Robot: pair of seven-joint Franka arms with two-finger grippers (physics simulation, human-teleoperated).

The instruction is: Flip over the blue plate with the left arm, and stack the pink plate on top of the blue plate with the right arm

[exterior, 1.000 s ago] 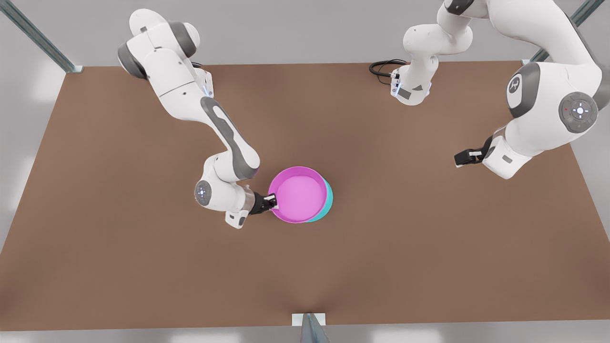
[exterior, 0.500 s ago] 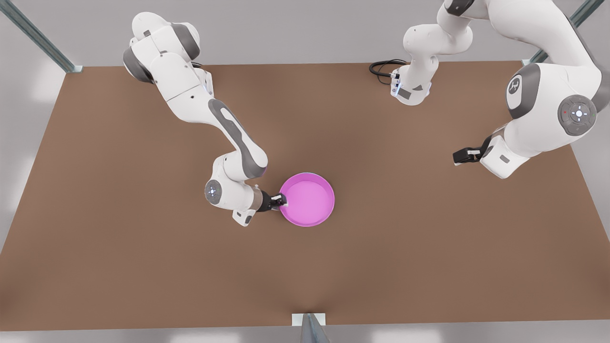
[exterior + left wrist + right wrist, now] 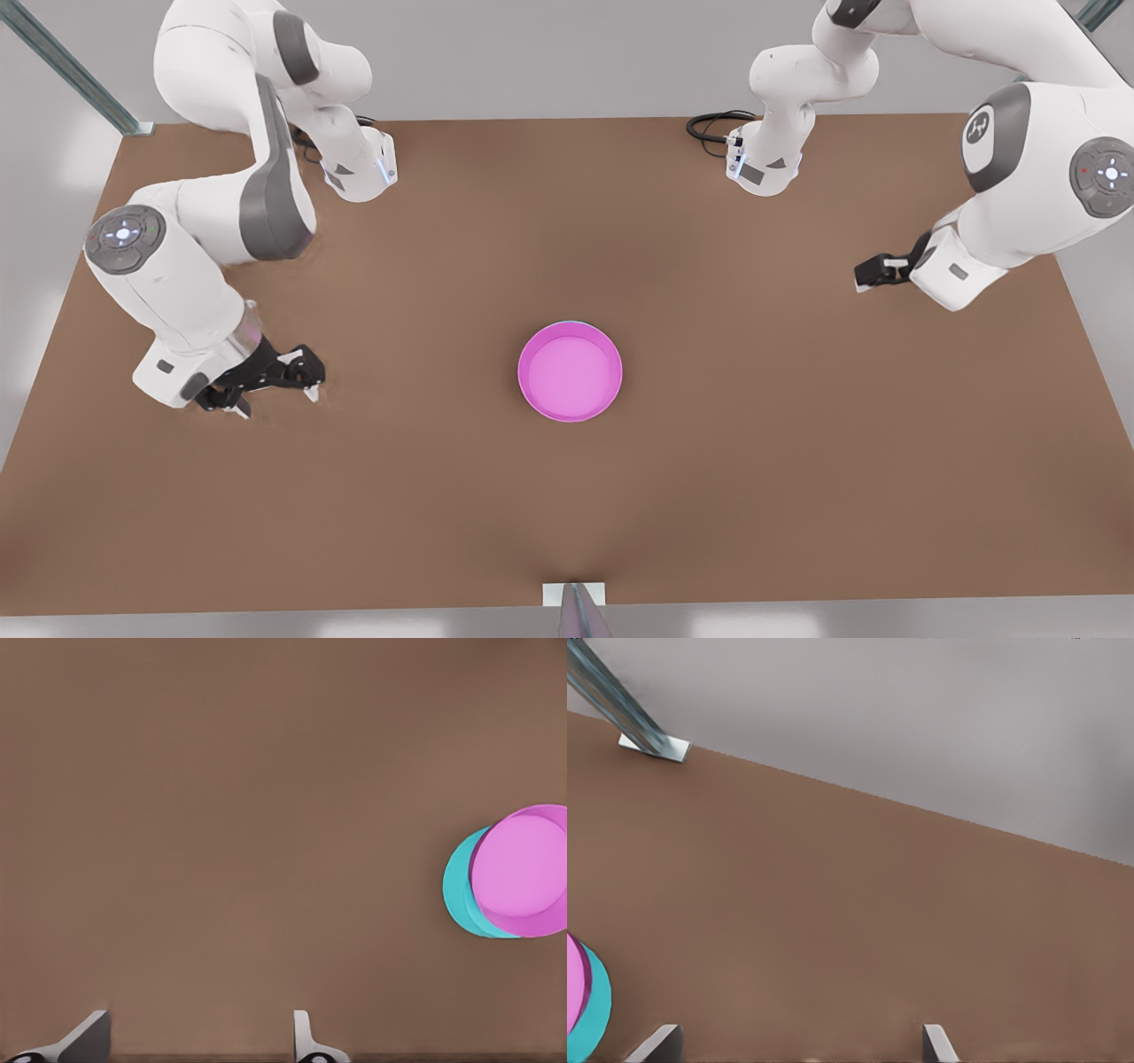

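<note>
Pink plate released on the blue plate, and both arms are now clear.

The right hand (image 3: 276, 397) has let go of the pink plate's (image 3: 570, 372) rim and pulled back to the front view's left, where it hangs over the bench (image 3: 797, 461) with its fingers spread and empty, well apart from the stack. The pink plate sits mid-bench, rim up, squarely over the blue plate (image 3: 456, 890), no longer offset from it as it was a second ago; the left wrist view shows cyan peeking out beneath one side. The left hand (image 3: 866, 275) waits at the front view's right, fingers apart and holding nothing. The stacking looks done, though I cannot tell from here whether the blue plate lies flipped.
</note>
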